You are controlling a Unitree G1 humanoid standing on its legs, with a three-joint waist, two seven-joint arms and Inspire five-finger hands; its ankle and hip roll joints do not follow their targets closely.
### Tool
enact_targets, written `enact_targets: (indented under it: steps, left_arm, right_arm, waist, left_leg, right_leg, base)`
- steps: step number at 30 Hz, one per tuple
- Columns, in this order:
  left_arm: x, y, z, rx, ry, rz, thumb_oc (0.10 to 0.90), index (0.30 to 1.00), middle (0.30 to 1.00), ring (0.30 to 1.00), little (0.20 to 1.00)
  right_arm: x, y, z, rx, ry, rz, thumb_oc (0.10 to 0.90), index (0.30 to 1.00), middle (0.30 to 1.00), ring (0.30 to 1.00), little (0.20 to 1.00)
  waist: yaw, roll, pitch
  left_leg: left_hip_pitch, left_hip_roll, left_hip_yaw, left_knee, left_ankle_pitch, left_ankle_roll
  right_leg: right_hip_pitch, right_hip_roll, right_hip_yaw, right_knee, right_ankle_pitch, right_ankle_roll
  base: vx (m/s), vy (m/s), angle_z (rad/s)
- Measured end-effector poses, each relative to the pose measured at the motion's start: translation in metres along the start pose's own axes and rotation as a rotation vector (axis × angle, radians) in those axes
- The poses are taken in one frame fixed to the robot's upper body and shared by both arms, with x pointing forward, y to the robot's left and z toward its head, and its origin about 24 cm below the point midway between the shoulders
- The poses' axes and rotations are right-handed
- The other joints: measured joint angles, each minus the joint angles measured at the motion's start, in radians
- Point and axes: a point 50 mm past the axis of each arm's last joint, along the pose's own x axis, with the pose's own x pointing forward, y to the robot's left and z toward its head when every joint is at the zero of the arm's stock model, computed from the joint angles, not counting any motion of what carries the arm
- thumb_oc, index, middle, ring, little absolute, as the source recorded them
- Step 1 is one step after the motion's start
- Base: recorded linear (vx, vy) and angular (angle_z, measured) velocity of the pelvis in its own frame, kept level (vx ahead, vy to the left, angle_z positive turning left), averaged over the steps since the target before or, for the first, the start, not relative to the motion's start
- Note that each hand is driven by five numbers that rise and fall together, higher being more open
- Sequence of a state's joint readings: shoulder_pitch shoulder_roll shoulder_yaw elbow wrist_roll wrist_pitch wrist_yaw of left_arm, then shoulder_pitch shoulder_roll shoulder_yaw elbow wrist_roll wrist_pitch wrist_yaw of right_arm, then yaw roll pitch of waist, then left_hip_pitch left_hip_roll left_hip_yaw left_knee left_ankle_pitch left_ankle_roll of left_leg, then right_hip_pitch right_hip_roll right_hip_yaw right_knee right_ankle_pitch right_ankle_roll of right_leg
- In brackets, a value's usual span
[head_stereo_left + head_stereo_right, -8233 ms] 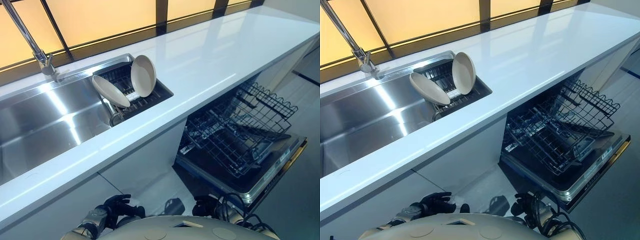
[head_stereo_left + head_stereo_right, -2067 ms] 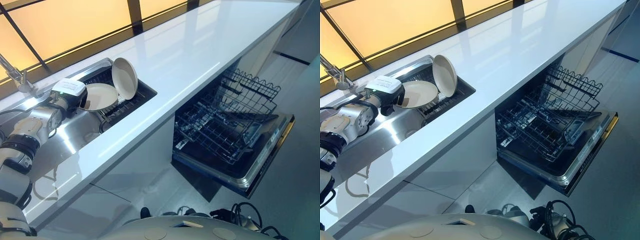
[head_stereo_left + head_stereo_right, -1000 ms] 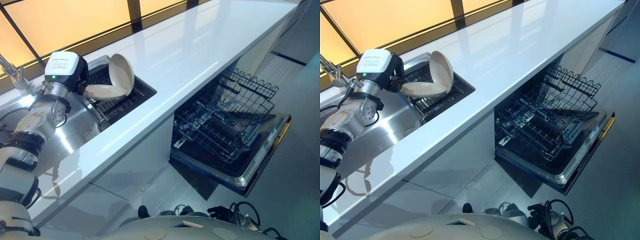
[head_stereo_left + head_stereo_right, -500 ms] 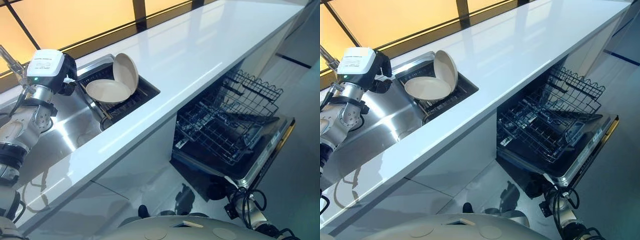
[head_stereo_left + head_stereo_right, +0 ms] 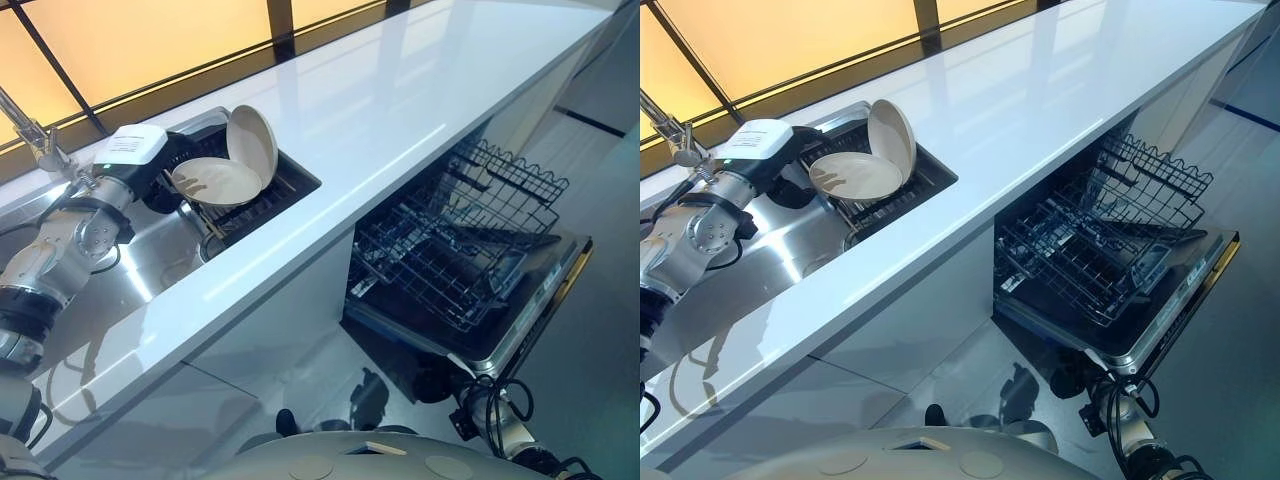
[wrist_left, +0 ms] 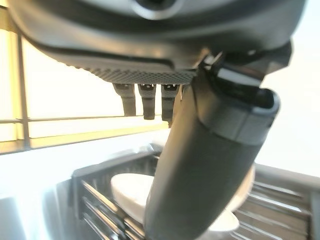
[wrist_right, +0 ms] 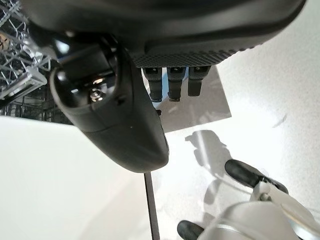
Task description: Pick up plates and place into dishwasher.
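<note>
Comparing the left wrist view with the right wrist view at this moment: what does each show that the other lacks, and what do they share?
Left wrist view: the left hand with its fingers straight, and past it the flat-lying plate on the dark sink rack, with the lit window behind.

Right wrist view: the right hand, fingers relaxed and holding nothing, above the pale floor, with the dishwasher rack at one edge.

Shared: each looks along its own dark thumb and short row of fingers.

Both eye views look steeply down from the head, sharing the counter, sink rack and open dishwasher. The left wrist view peers past its left hand at the rack, very close. The right wrist view looks past the right hand down at the floor.
</note>
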State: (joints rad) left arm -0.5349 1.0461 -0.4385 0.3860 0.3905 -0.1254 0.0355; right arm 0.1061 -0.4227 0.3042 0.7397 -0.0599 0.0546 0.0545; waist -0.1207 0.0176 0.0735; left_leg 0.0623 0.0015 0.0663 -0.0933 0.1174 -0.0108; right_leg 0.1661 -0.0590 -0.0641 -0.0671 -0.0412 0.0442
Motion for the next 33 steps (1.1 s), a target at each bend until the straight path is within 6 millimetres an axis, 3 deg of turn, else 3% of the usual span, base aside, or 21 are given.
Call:
enact_targets:
  steps: [8,15,22,28,33]
  left_arm:
    - [0.02,0.001,0.04,-0.033,-0.095,-0.034,0.8,0.9,0.9,0.9,0.9]
    - [0.033,-0.016,0.054,-0.074,-0.052,-0.092,0.8,0.9,0.9,0.9,0.9]
    - [0.039,-0.054,0.049,-0.14,0.116,-0.245,0.8,0.9,0.9,0.9,0.9]
    - [0.039,-0.067,0.036,-0.14,0.255,-0.358,0.8,0.9,0.9,0.9,0.9]
    - [0.04,-0.066,0.036,-0.145,0.275,-0.364,0.8,0.9,0.9,0.9,0.9]
  right_arm:
    - [0.002,0.021,0.002,-0.03,-0.001,0.077,0.8,0.9,0.9,0.9,0.9]
    - [0.003,0.031,0.004,-0.046,-0.002,0.105,0.8,0.9,0.9,0.9,0.9]
    - [0.003,0.031,0.005,-0.051,-0.006,0.095,0.8,0.9,0.9,0.9,0.9]
    - [0.005,0.028,0.01,-0.053,-0.012,0.085,0.8,0.9,0.9,0.9,0.9]
    - [0.005,0.028,0.007,-0.054,0.003,0.082,0.8,0.9,0.9,0.9,0.9]
  waist:
    - [-0.021,0.001,0.001]
    - [-0.048,0.009,0.005]
    - [-0.065,0.025,0.015]
    - [-0.076,0.027,0.016]
    - [-0.075,0.031,0.018]
  left_leg:
    - [-0.001,0.0,0.006,0.001,0.0,0.0]
    - [0.0,0.001,0.009,0.0,0.0,0.0]
    - [0.001,0.004,0.023,0.001,-0.001,-0.001]
    - [0.001,0.006,0.031,0.001,-0.001,-0.001]
    - [0.001,0.007,0.03,0.0,-0.001,-0.001]
  right_leg:
    - [-0.001,-0.001,0.002,0.0,0.0,0.0]
    - [-0.002,0.0,0.006,0.001,0.0,0.0]
    - [-0.011,0.001,0.023,0.007,0.0,0.0]
    - [-0.019,0.002,0.029,0.015,0.0,0.0]
    - [-0.018,0.003,0.028,0.015,0.0,0.0]
  base:
    - [0.01,-0.03,-0.01]
    - [0.02,-0.041,-0.02]
    - [0.02,-0.039,-0.06]
    - [0.01,-0.02,-0.04]
    - [0.0,0.0,0.0]
